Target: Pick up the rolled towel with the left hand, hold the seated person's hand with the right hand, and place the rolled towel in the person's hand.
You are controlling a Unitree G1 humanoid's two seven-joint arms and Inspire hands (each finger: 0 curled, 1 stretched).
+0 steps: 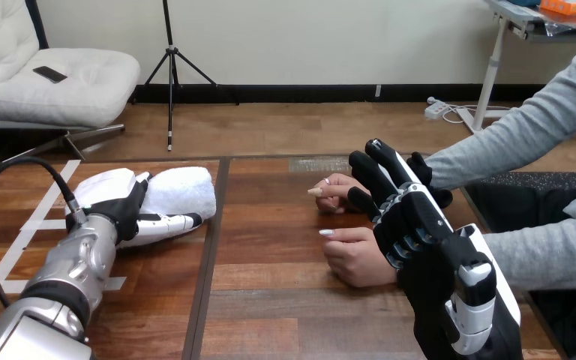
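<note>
The rolled towel (187,191) is a white, fluffy roll, thick and short, with a soft nap and a rounded end toward the bench's (270,307) middle seam. It lies on the left half of the bench, its length running left to right and its underside resting on the wood. The left hand (127,210) is clamped on the towel's left end: its white back shell sits against that end, one finger reaches over the top of the roll, and another (166,223) runs along the roll's near side, so the towel is gripped between them. On the right half of the bench both of the person's hands rest on the wood. The person's far hand (336,191) points a finger to the left, and the person's near hand (356,255) is loosely curled just in front of it. The right hand (412,221) is over them, its fingers (379,169) spread and nearly straight above the far hand's wrist. It is not curled round that wrist, and whether it touches cannot be told.
</note>
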